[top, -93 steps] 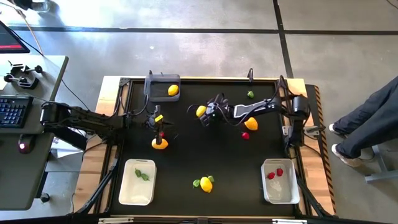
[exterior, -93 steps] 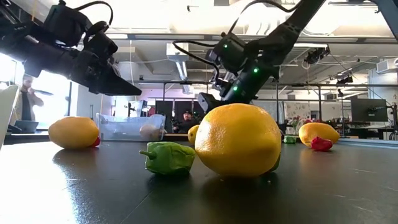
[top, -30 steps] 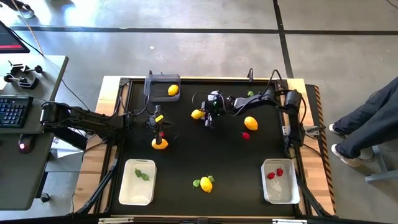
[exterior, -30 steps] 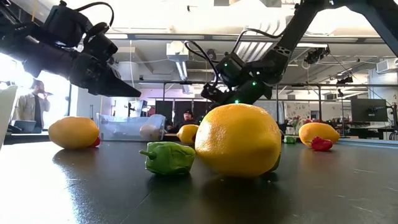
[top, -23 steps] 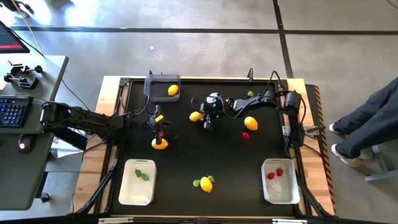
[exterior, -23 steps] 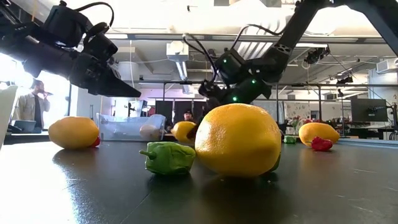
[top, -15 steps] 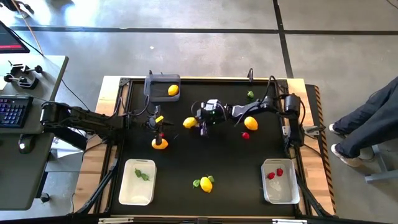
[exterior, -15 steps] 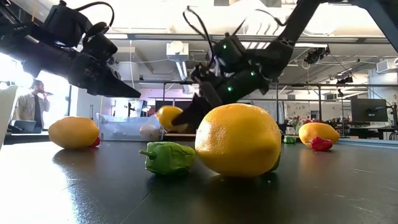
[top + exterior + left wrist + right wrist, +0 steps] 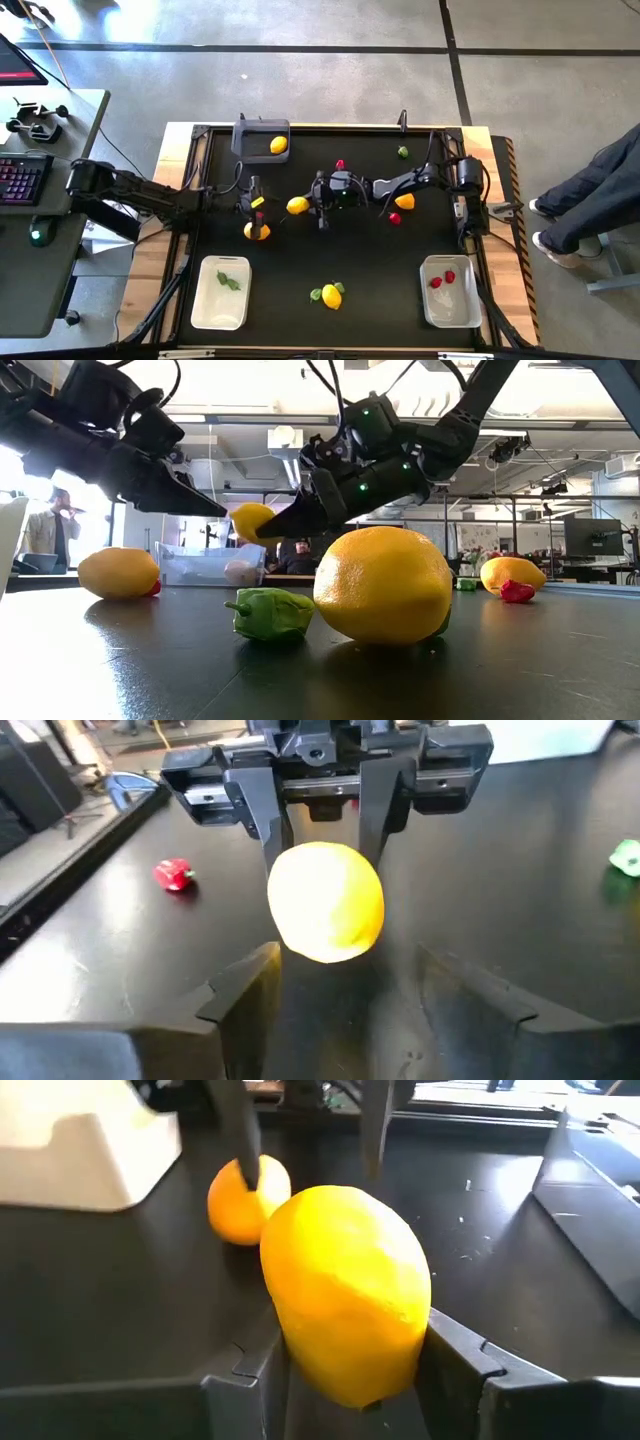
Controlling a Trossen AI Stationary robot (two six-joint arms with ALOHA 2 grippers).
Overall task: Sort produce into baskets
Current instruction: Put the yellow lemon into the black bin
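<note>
A yellow lemon (image 9: pixel 297 205) is held off the black table (image 9: pixel 350 260) near its middle, pinched between the fingers of the right gripper (image 9: pixel 308 205), as is confirmed in the right wrist view (image 9: pixel 345 1325). The left gripper (image 9: pixel 256 203) is seen just beside it, its fingers (image 9: pixel 245 990) spread apart and pointed at the lemon. An orange fruit (image 9: pixel 257 231) lies on the table under the left gripper. In the dark grey basket (image 9: pixel 260 137) at the far edge one lemon is found; green pieces lie in the near left white basket (image 9: pixel 221 292), red ones in the near right white basket (image 9: pixel 449 291). Other fruits are scattered over the table
</note>
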